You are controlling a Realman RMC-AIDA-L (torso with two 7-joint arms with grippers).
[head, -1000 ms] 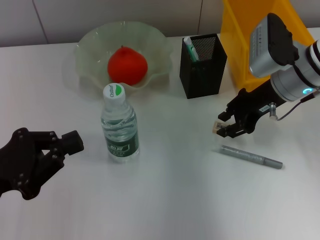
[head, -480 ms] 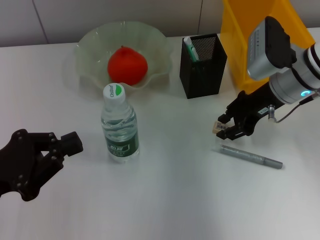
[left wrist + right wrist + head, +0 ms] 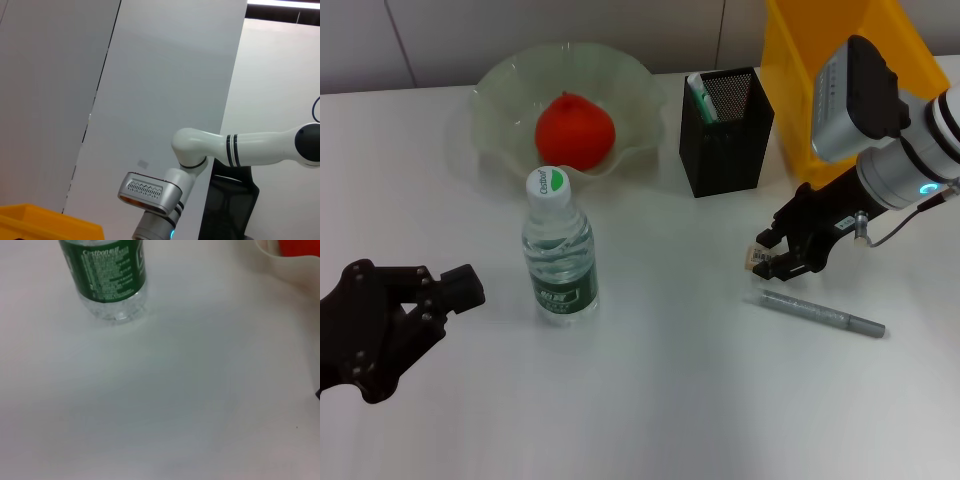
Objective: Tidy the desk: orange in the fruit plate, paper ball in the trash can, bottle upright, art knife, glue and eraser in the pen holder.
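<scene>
Near the desk's right side, the right gripper [image 3: 767, 258] pinches a small pale block, probably the eraser [image 3: 758, 257], just above the grey knife [image 3: 823, 314]. Behind stands the pen holder [image 3: 726, 130]; bottle [image 3: 559, 248] upright, orange [image 3: 575, 130] in the plate [image 3: 500, 90]. Left gripper [image 3: 455, 288] idles, fingers' state unclear.

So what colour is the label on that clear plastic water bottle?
Green with white lettering, on the clear plastic water bottle; clearest in the right wrist view.
</scene>
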